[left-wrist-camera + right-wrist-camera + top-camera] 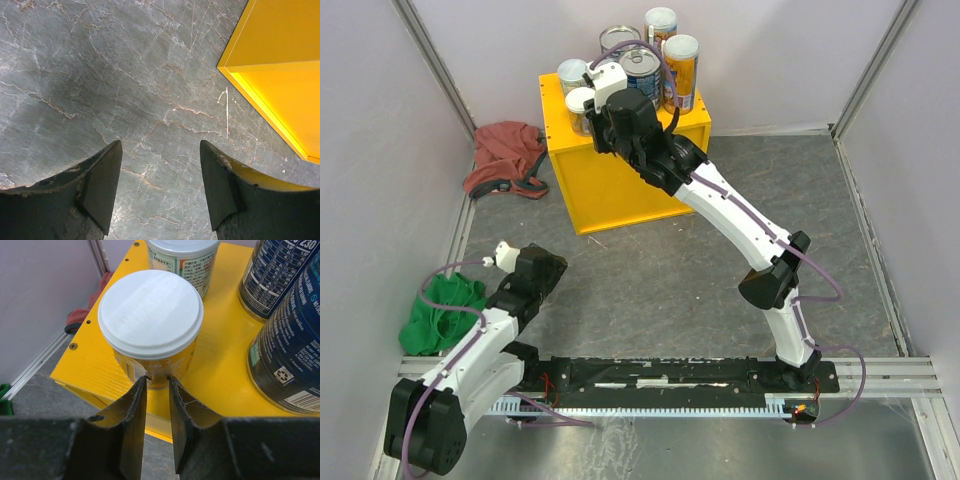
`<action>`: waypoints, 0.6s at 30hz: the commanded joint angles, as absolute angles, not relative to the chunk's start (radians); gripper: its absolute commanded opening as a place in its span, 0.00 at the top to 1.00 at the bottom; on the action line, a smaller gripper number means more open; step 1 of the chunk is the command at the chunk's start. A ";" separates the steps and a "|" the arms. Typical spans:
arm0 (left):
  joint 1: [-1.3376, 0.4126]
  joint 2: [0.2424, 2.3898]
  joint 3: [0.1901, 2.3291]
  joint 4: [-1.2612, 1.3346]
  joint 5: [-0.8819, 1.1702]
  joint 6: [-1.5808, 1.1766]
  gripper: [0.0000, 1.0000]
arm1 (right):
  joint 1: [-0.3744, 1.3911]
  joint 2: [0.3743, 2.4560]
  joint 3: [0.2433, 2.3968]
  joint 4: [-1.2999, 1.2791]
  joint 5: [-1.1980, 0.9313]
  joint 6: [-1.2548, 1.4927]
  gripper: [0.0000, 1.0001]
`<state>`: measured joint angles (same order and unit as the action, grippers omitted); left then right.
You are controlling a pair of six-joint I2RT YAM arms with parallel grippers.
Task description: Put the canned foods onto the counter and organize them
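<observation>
My right hand (156, 377) is pressed almost together on nothing, tips at the foot of the short white-lidded can (150, 315) by the near left corner of the yellow worktop (220, 380); the other cans (280, 340) stand further back on it; my left hand (160, 145) hangs spread, empty.

Grey veined stone-look floor (660, 270); pale lilac panel walls (380, 150); aluminium corner rails (437, 65); soft, even light.
</observation>
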<state>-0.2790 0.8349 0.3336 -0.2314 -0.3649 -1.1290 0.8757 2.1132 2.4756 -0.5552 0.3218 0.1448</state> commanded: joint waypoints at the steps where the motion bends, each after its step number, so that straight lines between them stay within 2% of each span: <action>1: -0.281 0.841 0.380 -0.202 -0.404 -1.099 0.30 | 0.863 2.123 2.525 -0.513 0.295 0.168 0.68; 6: -0.281 0.836 0.393 -0.219 -0.417 -1.089 0.30 | 0.859 2.135 2.542 -0.514 0.278 0.175 0.67; 10: -0.281 0.827 0.404 -0.229 -0.430 -1.080 0.29 | 0.862 2.075 2.494 -0.514 0.279 0.179 0.53; 14: -0.281 0.826 0.406 -0.213 -0.436 -1.083 0.29 | 0.876 1.931 2.307 -0.489 0.307 0.168 0.39; 18: -0.281 0.831 0.417 -0.199 -0.452 -1.065 0.29 | 0.877 1.736 2.067 -0.482 0.352 0.158 0.29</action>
